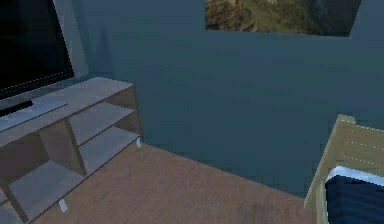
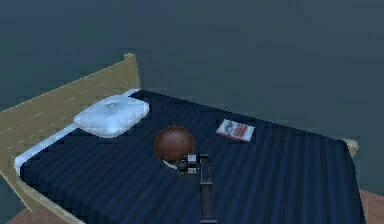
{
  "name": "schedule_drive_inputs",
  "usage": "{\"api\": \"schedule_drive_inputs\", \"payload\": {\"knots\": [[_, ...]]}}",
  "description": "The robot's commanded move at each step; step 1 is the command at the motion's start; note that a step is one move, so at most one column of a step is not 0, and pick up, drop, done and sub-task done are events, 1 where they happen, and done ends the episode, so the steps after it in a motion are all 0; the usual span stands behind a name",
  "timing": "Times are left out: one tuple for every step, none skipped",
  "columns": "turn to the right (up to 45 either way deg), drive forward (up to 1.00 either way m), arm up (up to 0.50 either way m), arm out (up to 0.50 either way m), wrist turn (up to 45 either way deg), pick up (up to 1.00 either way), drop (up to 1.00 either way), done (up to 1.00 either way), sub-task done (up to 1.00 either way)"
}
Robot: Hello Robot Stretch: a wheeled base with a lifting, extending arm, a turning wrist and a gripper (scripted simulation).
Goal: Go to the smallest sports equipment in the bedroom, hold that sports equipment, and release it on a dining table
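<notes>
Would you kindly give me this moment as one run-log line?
gripper: near brown ball on bed; hold: cannot tell; also there: pillow, book

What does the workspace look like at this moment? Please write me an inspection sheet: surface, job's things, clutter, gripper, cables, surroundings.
Surface: bed with a dark blue striped cover; wooden headboard at the arm side view's left.
Job's things: round brown ball lying on the cover near the bed's middle.
Clutter: pale pillow near the headboard; small flat book-like thing to the right of the ball.
Gripper: gripper close by the ball's lower side; cannot tell whether it holds anything.
Cables: nothing seen.
Surroundings: blue walls; in the forward view, a television on a shelf unit and a wall picture.
</notes>
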Motion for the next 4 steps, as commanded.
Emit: {"api": "schedule_drive_inputs", "payload": {"knots": [[0.0, 0.00, 0.00, 0.00, 0.0, 1.00, 0.00, 0.00, 0.00], [0.0, 0.00, 0.10, 0.00, 0.0, 0.00, 0.00, 0.00, 0.00], [0.0, 0.00, 0.36, 0.00, 0.0, 0.00, 0.00, 0.00, 0.00], [0.0, 0.00, 0.00, 0.00, -45.0, 0.00, 0.00, 0.00, 0.00]]}}
